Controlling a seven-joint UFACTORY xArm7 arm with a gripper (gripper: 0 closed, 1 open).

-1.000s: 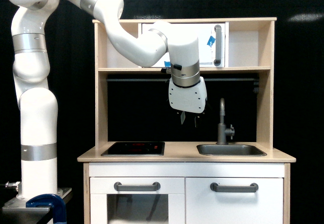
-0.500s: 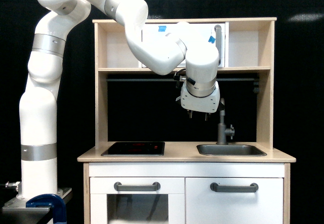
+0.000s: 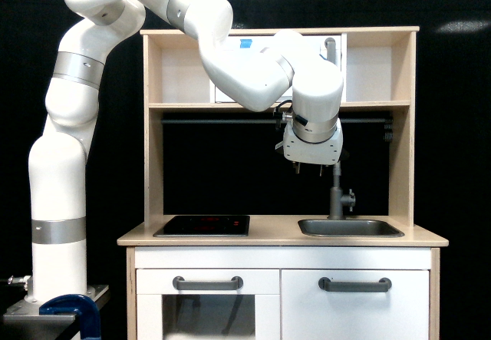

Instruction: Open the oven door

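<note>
Standing against black curtains, the pale wooden play kitchen (image 3: 153, 163) holds the white rectangular oven door (image 3: 230, 56) in its top shelf, mostly behind my arm. Below, my claw (image 3: 308, 167) hangs above the grey tap (image 3: 336, 194); it's open.

Glossy white rounded arm (image 3: 69, 163), silver joint bands, white claw (image 3: 308, 168) housing.

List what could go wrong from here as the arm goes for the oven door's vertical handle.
1. The pincer hangs close above the grey faucet; a sideways swing could strike it.
2. The arm's forearm covers much of the oven door, and only the top of its handle shows, so lining up looks awkward.
3. Rising toward the handle, the wrist may hit the shelf edge.
</note>
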